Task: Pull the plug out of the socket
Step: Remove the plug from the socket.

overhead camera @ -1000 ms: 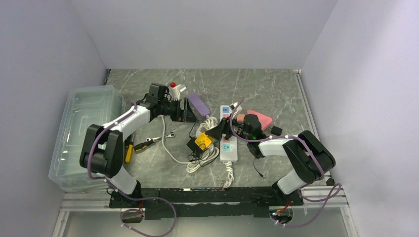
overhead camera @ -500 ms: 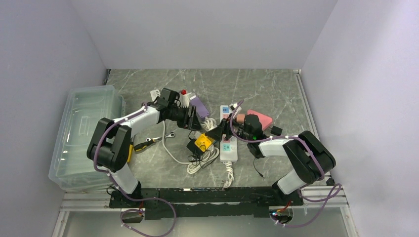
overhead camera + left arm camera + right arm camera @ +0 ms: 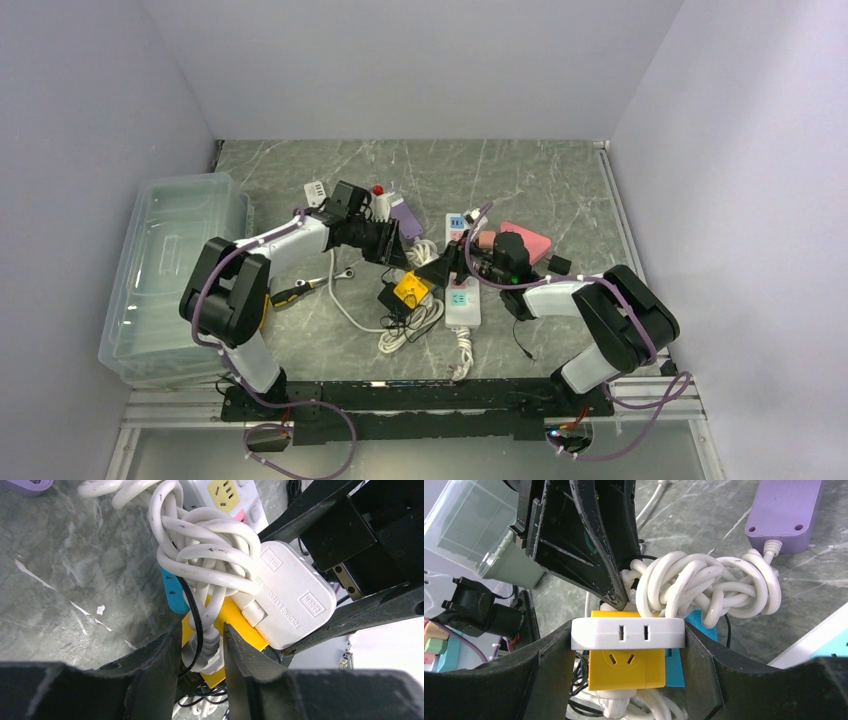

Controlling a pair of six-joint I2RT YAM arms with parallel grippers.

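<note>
A yellow cube socket is held up mid-table over a tangle of white cord. A white plug with a ribbed neck sits in the yellow cube's end, and a black cable crosses it. My left gripper has narrowed onto that plug: one finger lies against its side, the other against its neck and the cable. My right gripper is shut on a flat white folding socket block mounted on the yellow cube. A blue piece sits beside the cube.
A white power strip lies right of the tangle and a purple strip behind it. A pink box sits by the right arm. Pliers and a clear bin are on the left.
The left arm has swung right and down from the purple strip to the yellow cube, and its jaws have narrowed around the white plug. The right arm has held still.
</note>
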